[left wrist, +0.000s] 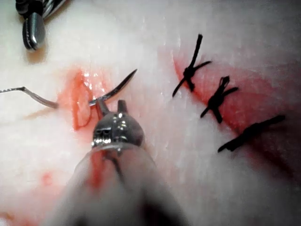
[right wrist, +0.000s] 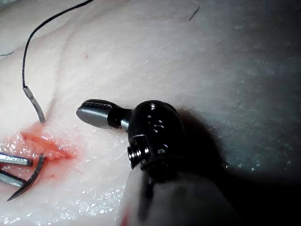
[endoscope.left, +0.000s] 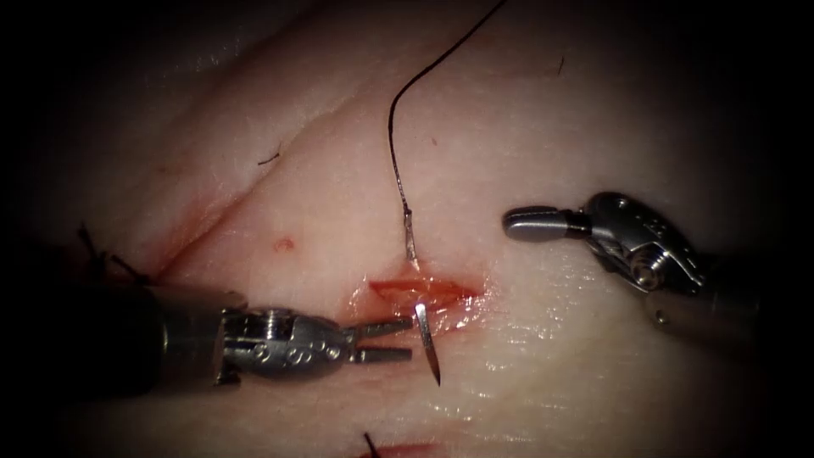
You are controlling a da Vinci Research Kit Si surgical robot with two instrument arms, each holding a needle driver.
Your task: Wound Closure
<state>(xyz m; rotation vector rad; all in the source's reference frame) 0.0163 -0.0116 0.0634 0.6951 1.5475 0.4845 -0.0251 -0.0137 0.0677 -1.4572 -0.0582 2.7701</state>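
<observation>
Left tool (endoscope.left: 397, 339): jaws narrowly apart, holding nothing, tips just beside the needle (endoscope.left: 427, 337). Needle lies through the cut (endoscope.left: 424, 291) in the tissue (endoscope.left: 543, 373), point end out on the tool's side, thread (endoscope.left: 398, 127) trailing beyond. Right tool (endoscope.left: 530, 222): jaws closed, empty, well apart.

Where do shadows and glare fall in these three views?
Endoscope view: dark edges, wet glare on the tissue right of the cut. Right wrist view: the right tool, shut and empty, throws a heavy shadow on the tissue. Left wrist view: strong light; the left tool, open and empty, lies beside the needle, which passes through the cut.
</observation>
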